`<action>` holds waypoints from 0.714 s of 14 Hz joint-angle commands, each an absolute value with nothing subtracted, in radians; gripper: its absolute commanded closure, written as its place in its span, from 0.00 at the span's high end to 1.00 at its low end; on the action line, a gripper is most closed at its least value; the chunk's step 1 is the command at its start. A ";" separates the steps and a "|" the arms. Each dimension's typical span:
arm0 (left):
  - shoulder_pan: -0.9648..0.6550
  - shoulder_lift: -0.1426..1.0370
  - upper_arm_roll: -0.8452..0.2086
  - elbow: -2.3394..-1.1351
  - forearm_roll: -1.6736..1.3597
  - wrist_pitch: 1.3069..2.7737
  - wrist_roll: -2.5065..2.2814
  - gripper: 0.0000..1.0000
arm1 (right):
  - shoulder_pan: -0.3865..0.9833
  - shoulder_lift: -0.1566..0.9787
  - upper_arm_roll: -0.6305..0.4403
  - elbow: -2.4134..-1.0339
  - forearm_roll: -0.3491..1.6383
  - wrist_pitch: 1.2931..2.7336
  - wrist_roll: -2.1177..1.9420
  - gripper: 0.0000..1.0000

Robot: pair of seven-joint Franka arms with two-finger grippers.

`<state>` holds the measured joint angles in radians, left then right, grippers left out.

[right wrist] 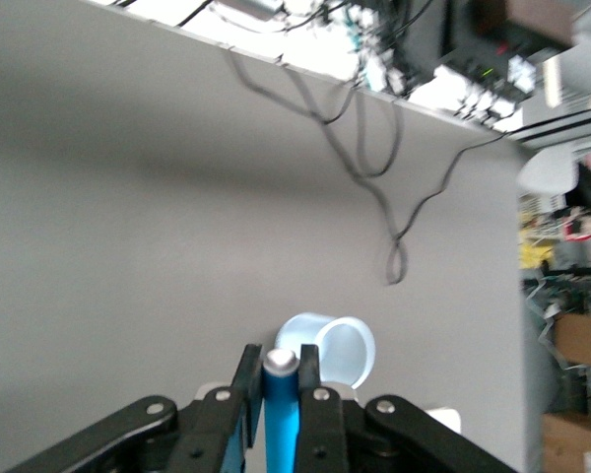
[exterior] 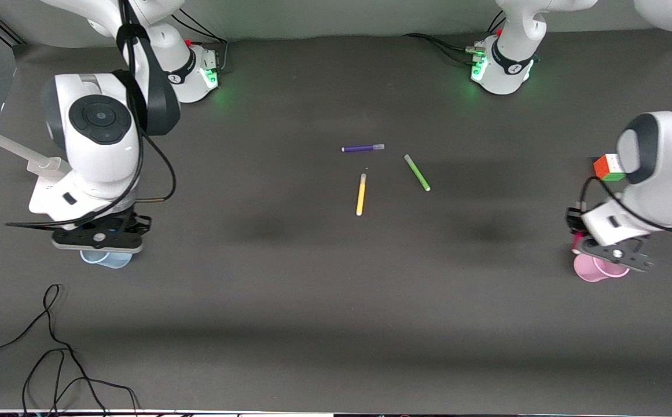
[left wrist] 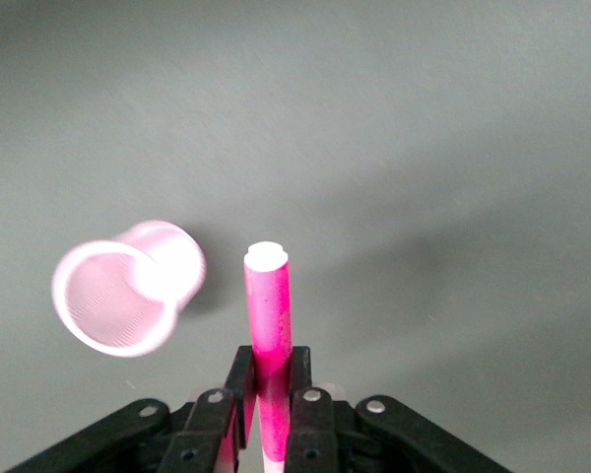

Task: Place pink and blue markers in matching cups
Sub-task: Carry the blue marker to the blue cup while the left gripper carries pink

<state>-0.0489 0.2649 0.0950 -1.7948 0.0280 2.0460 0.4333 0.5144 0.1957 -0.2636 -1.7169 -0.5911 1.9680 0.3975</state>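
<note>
Both markers are gripped, each above its cup.
You see the left gripper [left wrist: 266, 394] closed on the slim magenta-pink felt marker [left wrist: 267, 305] near the translucent pink plastic cup [left wrist: 128, 286] at the bench's left-arm edge; the right gripper [right wrist: 279, 394] pinches the bright blue felt marker [right wrist: 281, 404] by the pale blue translucent cup [right wrist: 330, 350] at the right-arm edge. The pens look light, stiff and slippery, and the cups likely tip easily.

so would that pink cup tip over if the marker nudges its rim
Probably: the pink cup looks thin, translucent and empty, so likely very light. It stands free beside the pink marker gripped by the left gripper, with nothing bracing it. Once tipped, its round wall would probably roll.
</note>
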 commanded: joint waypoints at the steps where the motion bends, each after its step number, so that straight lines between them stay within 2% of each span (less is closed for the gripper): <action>1: -0.017 0.279 0.089 -1.767 0.005 2.132 0.582 0.00 | 0.522 0.192 -0.323 -1.735 -0.664 2.028 0.376 0.00; 7: 0.038 0.354 0.095 -1.772 0.035 2.128 0.730 0.00 | 0.520 0.235 -0.471 -1.834 -0.781 2.313 0.377 0.00; 10: 0.049 0.370 0.094 -1.766 0.190 2.117 0.727 0.00 | 0.520 0.281 -0.554 -1.881 -0.792 2.503 0.390 0.00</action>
<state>0.0447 0.3612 0.0962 -1.7911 0.1096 2.1389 0.7108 0.5122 0.2611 -0.5107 -1.8545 -0.7672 2.4075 0.3866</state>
